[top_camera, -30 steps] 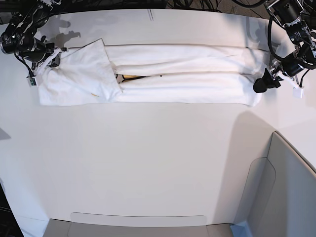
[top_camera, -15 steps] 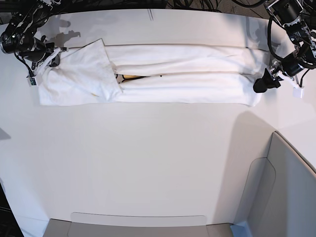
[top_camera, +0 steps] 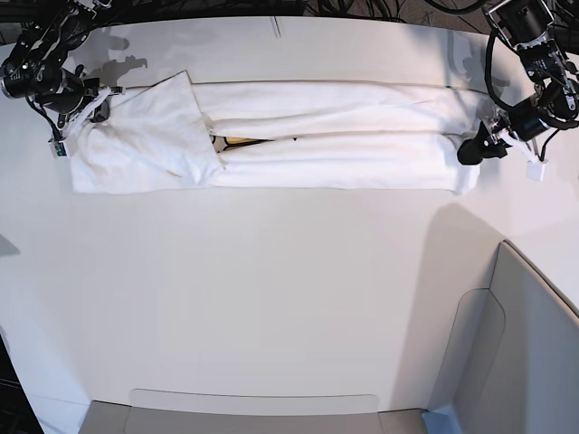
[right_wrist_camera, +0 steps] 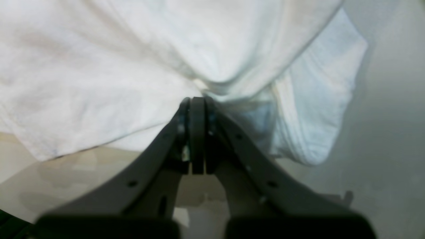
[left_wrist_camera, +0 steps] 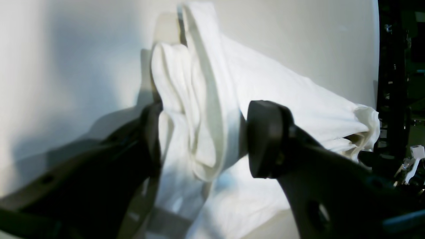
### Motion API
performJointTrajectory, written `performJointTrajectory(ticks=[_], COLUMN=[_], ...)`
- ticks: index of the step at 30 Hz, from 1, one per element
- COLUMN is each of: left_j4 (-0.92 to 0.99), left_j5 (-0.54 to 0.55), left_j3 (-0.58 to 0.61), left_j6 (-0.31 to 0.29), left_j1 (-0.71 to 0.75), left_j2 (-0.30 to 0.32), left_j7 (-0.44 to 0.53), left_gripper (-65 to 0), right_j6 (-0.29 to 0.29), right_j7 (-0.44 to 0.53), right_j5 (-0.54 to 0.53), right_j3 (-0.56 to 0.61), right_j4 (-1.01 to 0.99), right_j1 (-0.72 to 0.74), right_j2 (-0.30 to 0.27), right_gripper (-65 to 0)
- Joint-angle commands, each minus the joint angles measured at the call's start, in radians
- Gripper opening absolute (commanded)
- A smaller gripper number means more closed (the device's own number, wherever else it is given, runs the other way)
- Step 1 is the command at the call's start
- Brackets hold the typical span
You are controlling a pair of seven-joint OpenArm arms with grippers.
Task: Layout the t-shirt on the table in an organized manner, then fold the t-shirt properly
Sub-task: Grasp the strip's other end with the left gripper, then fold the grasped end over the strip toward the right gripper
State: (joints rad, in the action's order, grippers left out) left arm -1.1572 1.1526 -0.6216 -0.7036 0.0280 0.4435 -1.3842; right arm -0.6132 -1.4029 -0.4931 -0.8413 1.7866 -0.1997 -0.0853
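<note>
The t-shirt [top_camera: 317, 136] lies white side up as a long folded strip across the back of the table [top_camera: 271, 289]; a sliver of yellow print shows in its middle slit. At the strip's right end, my left gripper [top_camera: 468, 147] has a bunched fold of the t-shirt [left_wrist_camera: 206, 109] between its jaws, and both pads [left_wrist_camera: 262, 139] touch cloth. My left gripper [left_wrist_camera: 202, 136] is raised above the table. At the strip's left end, my right gripper [top_camera: 90, 107] is shut on an edge of the t-shirt [right_wrist_camera: 132, 59], which is pinched at my right gripper's [right_wrist_camera: 197, 101] tips.
A grey padded panel [top_camera: 534, 344] stands at the front right, and another runs along the front edge [top_camera: 253, 409]. Dark cables [top_camera: 362, 7] hang behind the table's back edge. The table's curved edge [top_camera: 18, 362] drops off at the left.
My left gripper has moved left onto the shirt's right end and its jaws have narrowed around the cloth, pushing that end in slightly. The right arm has stayed put.
</note>
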Motion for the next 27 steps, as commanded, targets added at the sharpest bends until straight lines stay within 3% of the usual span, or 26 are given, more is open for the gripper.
performJointTrajectory(ticks=[1,9,18,20,23,27], left_j4=[-0.011,-0.011,-0.011,-0.011,-0.011,-0.011], left_j5=[-0.004,-0.007,-0.009,-0.009,-0.009,-0.009], left_j3=[-0.001,-0.001,-0.001,-0.001,-0.001,-0.001], left_j6=[0.005,0.005,0.005,0.005,0.005,0.005], left_j1=[-0.006,-0.009,-0.012,-0.013,-0.027,-0.038], left_j2=[0.016,0.018,0.019,0.019,0.019,0.019], left_j7=[-0.012,-0.012,-0.012,-0.012,-0.012,-0.012], left_gripper=[-33.8,-43.8,-46.8,-51.3,-64.0,-65.0], right_j6=[-0.003,-0.003,-0.003,-0.003,-0.003,-0.003], right_j7=[0.007,0.007,0.007,0.007,0.007,0.007], right_j5=[-0.008,-0.008,-0.008,-0.008,-0.009,-0.009], right_j3=[-0.002,-0.002,0.0,0.0,0.0,0.0], right_j4=[0.014,0.014,0.014,0.014,0.014,0.014], right_j1=[0.006,0.01,0.012,0.012,0.01,0.007], right_j2=[-0.017,-0.017,-0.014,-0.014,-0.012,-0.012], right_gripper=[-65.0,-65.0,-65.0,-65.0,-65.0,-65.0])
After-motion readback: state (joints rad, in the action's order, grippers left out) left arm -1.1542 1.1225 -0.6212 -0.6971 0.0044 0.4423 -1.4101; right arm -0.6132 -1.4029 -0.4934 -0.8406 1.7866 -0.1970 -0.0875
